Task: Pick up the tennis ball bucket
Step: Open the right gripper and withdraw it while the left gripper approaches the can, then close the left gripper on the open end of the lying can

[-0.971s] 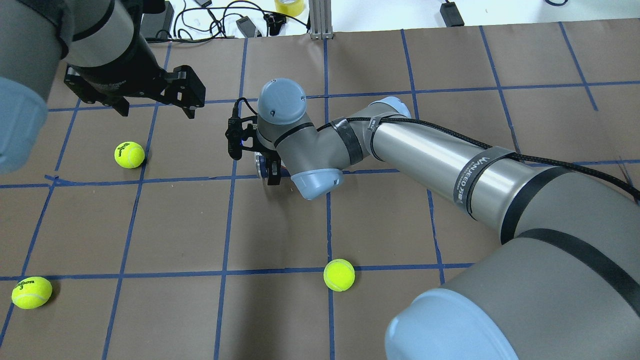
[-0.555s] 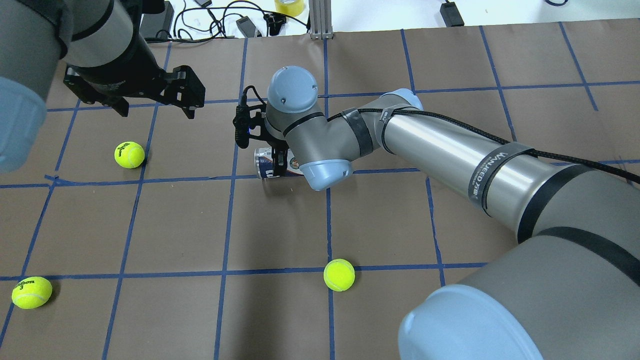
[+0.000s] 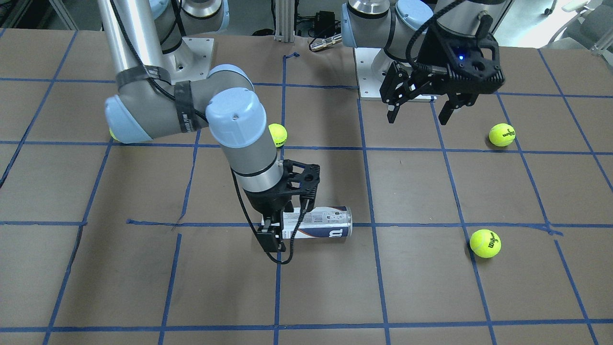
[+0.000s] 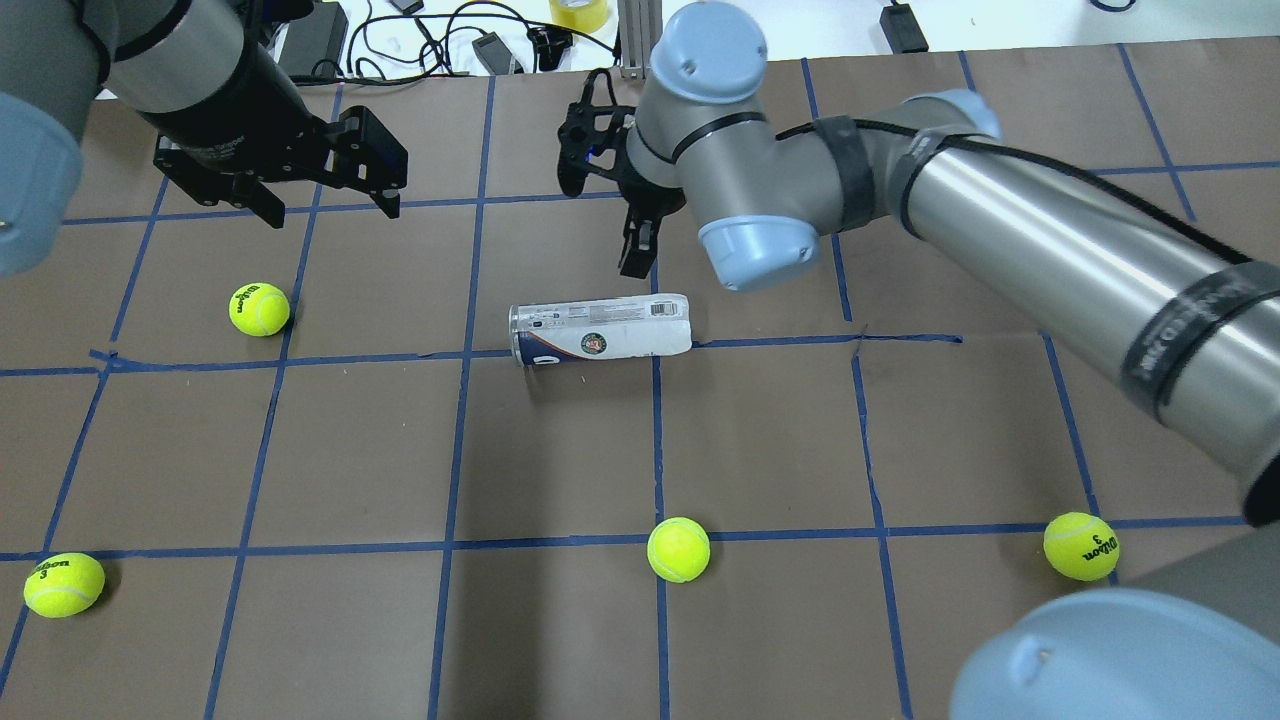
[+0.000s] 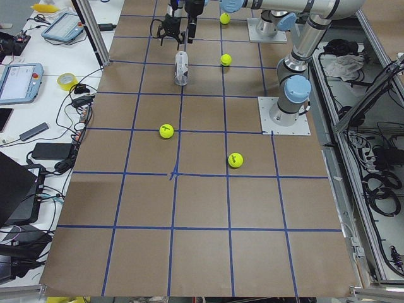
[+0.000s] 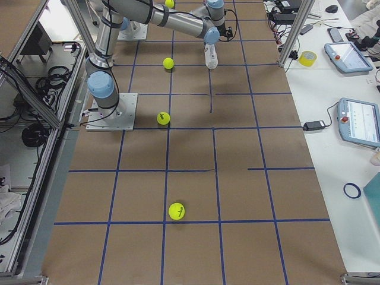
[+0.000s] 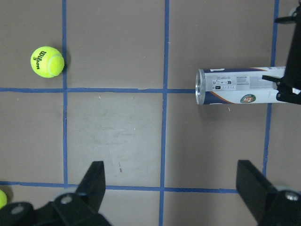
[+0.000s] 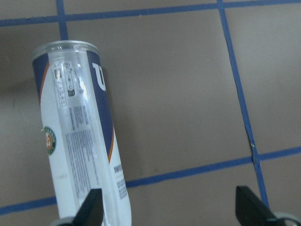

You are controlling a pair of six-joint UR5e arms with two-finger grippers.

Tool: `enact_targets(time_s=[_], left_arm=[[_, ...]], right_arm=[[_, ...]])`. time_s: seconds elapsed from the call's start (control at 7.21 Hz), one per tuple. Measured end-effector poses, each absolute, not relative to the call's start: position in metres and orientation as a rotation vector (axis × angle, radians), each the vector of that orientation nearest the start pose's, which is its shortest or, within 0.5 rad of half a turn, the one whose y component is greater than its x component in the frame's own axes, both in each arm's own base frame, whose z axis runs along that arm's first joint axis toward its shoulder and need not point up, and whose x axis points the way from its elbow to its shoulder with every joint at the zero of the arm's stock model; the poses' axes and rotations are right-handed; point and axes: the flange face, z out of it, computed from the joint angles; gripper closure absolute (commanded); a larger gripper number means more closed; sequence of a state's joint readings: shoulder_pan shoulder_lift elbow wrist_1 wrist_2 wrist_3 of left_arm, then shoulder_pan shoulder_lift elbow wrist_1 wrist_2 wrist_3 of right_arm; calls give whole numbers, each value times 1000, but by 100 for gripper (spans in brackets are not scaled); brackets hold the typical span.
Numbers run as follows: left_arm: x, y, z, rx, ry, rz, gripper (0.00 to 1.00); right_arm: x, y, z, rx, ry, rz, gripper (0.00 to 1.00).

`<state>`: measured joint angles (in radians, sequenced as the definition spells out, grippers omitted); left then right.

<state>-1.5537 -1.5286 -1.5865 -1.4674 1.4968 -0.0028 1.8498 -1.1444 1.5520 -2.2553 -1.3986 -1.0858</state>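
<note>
1. Shows white and navy, an orange stripe and a green round emblem on the clear tennis ball bucket (image 4: 600,330).
2. Glows yellow-green with black lettering: tennis ball (image 4: 259,309), at the bucket's 9 o'clock.
3. Runs blue grid lines over the brown table (image 4: 350,450).

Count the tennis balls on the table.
4. In the overhead view: mid-left ball, near-left corner ball, near-centre ball, near-right ball. The other views also show four; none seems hidden.

Bright, even light from above; soft shadows on the table (image 4: 300,450); small glare on the tennis ball bucket (image 8: 80,150).
</note>
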Motion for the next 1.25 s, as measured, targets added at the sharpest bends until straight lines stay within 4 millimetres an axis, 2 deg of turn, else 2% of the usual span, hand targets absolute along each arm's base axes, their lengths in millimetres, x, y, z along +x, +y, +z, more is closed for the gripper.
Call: enact_targets(time_s=[0.28, 0.42, 0.55, 0.69, 0.83, 0.97, 1.25], left_arm=[[-120, -524, 469, 19, 3278, -142, 0], [-117, -546, 435, 21, 3312, -124, 0], [-120, -561, 398, 33, 3389, -70, 0], [-123, -575, 362, 68, 3474, 1, 0], [-120, -586, 331, 114, 3536, 61, 0], [-114, -596, 305, 176, 3609, 102, 0], [-106, -610, 257, 248, 3736, 176, 0]], right_arm=[[249, -602, 388, -1824, 2478, -559, 0], [209, -607, 408, -1731, 2559, -584, 0], [178, -605, 424, -1597, 2649, -574, 0], [160, -593, 441, -1424, 2753, -503, 0], [149, -574, 453, -1218, 2871, -382, 0], [143, -559, 463, -1023, 2963, -287, 0], [141, -529, 490, -715, 3049, -234, 0]])
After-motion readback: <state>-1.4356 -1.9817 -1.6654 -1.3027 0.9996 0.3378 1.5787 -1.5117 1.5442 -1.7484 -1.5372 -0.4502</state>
